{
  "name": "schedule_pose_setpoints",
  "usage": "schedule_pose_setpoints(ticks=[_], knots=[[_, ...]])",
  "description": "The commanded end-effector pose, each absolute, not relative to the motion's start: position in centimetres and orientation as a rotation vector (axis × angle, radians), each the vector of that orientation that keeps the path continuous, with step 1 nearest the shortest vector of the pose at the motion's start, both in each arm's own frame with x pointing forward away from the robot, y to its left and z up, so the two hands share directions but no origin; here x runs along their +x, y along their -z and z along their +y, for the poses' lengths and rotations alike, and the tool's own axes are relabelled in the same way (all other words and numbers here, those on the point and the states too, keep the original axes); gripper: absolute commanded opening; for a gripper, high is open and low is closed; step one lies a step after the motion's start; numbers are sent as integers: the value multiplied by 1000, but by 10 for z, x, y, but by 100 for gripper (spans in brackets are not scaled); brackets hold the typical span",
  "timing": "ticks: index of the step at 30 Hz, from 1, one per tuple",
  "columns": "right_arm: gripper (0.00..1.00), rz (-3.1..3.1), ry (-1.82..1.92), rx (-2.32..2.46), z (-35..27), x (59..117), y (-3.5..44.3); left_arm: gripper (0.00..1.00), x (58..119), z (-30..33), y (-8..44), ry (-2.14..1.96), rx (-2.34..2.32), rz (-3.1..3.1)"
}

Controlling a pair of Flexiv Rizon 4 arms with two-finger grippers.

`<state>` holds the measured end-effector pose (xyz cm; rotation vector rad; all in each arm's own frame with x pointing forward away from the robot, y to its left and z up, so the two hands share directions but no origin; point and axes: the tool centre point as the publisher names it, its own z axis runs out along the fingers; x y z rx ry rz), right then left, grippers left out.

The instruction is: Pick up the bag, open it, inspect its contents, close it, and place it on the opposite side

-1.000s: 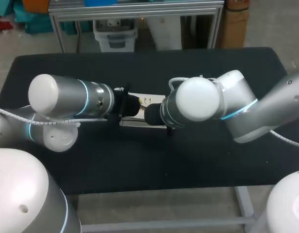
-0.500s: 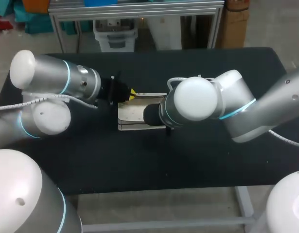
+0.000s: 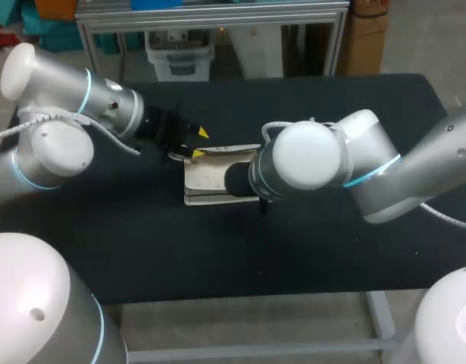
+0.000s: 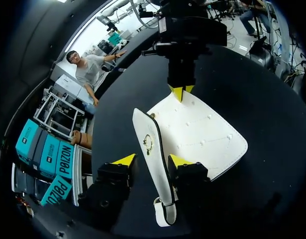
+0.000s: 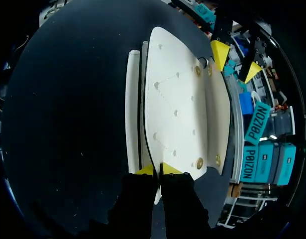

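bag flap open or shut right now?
Open: the flap stands up off the bag, between the spread left fingers. Inside not visible.

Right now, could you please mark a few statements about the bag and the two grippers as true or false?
1. The right gripper is shut on the edge of the bag. True.
2. The left gripper is clamped tight on the flap. False: its fingers stand apart, with the flap between them.
3. The bag is black and lies on a white table. False: the bag is white and the table is black.
4. The two grippers are at opposite ends of the bag. True.
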<state>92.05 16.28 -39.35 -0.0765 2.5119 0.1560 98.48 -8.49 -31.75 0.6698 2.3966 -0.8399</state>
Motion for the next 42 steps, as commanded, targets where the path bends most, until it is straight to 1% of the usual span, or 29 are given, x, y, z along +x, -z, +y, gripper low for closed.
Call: schedule_pose_setpoints(ticks=[1, 2, 7, 8, 11, 14, 19, 23, 27, 29, 42], knots=[[0, 2508, -157, -76, 162, 920, 398, 62, 987, -85, 323, 863, 679, 2393], [0, 2508, -157, -76, 162, 920, 398, 60, 986, -85, 323, 870, 683, 2390], [0, 2508, -157, -76, 162, 920, 398, 57, 982, -85, 325, 880, 687, 2386], [0, 2508, -157, -76, 162, 920, 398, 51, 981, -86, 326, 872, 678, 2378], [0, 2508, -157, -76, 162, 920, 398, 45, 983, -93, 331, 830, 656, 2377], [0, 2508, -157, -76, 162, 920, 398, 45, 987, -102, 338, 775, 618, 2396], [0, 2508, -157, -76, 162, 920, 398, 41, 993, -105, 343, 771, 594, 2402], [0, 2508, -157, -76, 162, 920, 398, 34, 999, -106, 345, 756, 564, 2408], [0, 2508, -157, -76, 162, 920, 398, 33, 1007, -104, 349, 746, 526, 2422], [0, 2508, -157, -76, 162, 920, 398, 30, 1010, -102, 350, 750, 511, 2433], [0, 2508, -157, -76, 162, 920, 398, 20, 1013, -105, 346, 677, 477, 2496]])
